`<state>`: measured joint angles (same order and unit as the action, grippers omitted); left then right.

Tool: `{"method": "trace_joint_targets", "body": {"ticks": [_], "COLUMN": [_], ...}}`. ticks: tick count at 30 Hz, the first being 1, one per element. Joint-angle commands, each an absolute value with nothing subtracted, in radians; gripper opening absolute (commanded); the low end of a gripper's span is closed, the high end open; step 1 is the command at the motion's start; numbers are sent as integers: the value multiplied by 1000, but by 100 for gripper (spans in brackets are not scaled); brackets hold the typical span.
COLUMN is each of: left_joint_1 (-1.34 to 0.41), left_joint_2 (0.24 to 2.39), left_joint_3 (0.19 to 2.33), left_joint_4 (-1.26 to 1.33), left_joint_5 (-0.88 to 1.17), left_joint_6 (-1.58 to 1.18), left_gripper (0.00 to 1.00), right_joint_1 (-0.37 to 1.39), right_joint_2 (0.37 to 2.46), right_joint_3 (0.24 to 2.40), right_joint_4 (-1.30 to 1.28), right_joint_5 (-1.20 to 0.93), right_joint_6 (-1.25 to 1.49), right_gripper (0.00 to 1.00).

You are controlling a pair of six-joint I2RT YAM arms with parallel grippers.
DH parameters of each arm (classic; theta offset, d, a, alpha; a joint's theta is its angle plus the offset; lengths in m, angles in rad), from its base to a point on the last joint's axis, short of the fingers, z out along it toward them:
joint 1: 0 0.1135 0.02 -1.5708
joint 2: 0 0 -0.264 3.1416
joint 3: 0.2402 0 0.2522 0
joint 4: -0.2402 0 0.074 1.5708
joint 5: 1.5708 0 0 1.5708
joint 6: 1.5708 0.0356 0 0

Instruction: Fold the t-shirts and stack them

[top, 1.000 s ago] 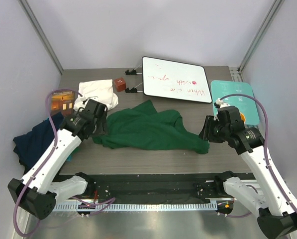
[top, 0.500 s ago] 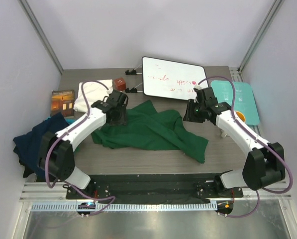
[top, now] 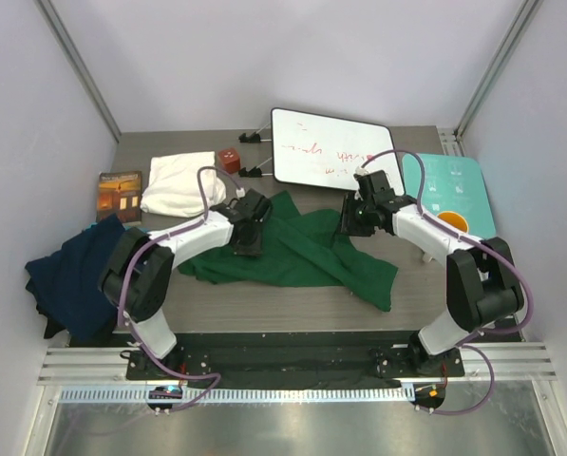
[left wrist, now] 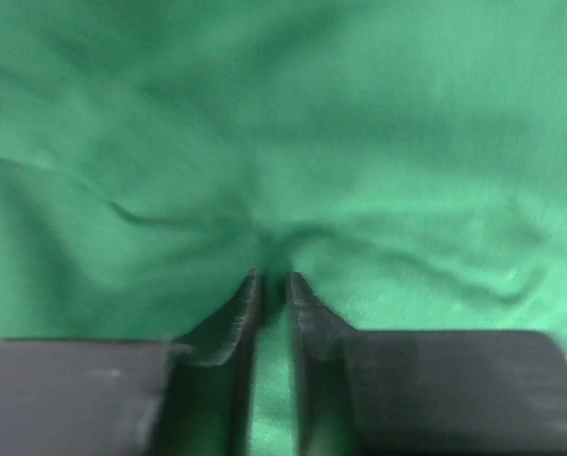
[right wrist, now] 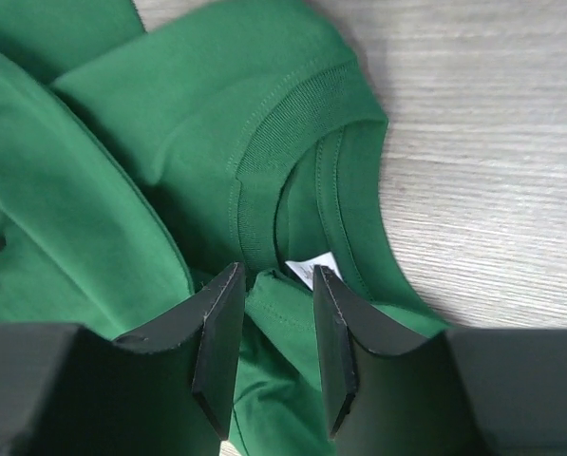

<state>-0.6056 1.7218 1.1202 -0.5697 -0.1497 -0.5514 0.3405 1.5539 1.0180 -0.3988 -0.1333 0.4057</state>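
Observation:
The dark green t-shirt (top: pixel 302 252) lies crumpled and spread in the middle of the table. My left gripper (top: pixel 248 237) rests on its left part; in the left wrist view the gripper (left wrist: pixel 274 277) is shut on a pucker of the green cloth (left wrist: pixel 292 142), with wrinkles running to the tips. My right gripper (top: pixel 349 223) stands at the shirt's upper right. In the right wrist view it (right wrist: pixel 275 275) is open, straddling a green fold beside the collar (right wrist: pixel 264 171) and its white label (right wrist: pixel 307 269). The navy t-shirt (top: pixel 69 275) is heaped at the left edge. The cream-white t-shirt (top: pixel 179 182) lies folded at the back left.
A whiteboard (top: pixel 335 152) with red writing leans at the back centre, clips at its left. A teal board (top: pixel 454 190) with an orange round object (top: pixel 454 223) lies at the right. A brown book (top: pixel 120 193) and a small red-brown cube (top: pixel 230 159) sit at the back left.
Both arms have reached inward onto the green shirt. The left gripper went from open to shut on the cloth. The right gripper moved left from the shirt's right tip to the collar.

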Motion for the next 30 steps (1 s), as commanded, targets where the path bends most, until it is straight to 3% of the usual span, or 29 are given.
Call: {"method": "trace_joint_targets", "body": {"ticks": [1,13,30], "left_joint_1": [-667,-727,-729], "left_joint_2": [1694,1549,1535], "left_joint_3": [1077,879,879], "left_joint_4": [-590,-597,-620], "left_joint_5": [-123,-78,-113], "left_joint_6": [-558,-568,-566], "left_gripper": [10,3,3], "right_joint_1": [345,345,350], "right_joint_2": [1552,1684,1930], "right_joint_3": [1023,1144,1204], "right_joint_4": [-357,-353,-199], "right_joint_5": [-103,-26,-210], "right_joint_6": [439,411,446], "right_gripper": [41,49,56]}}
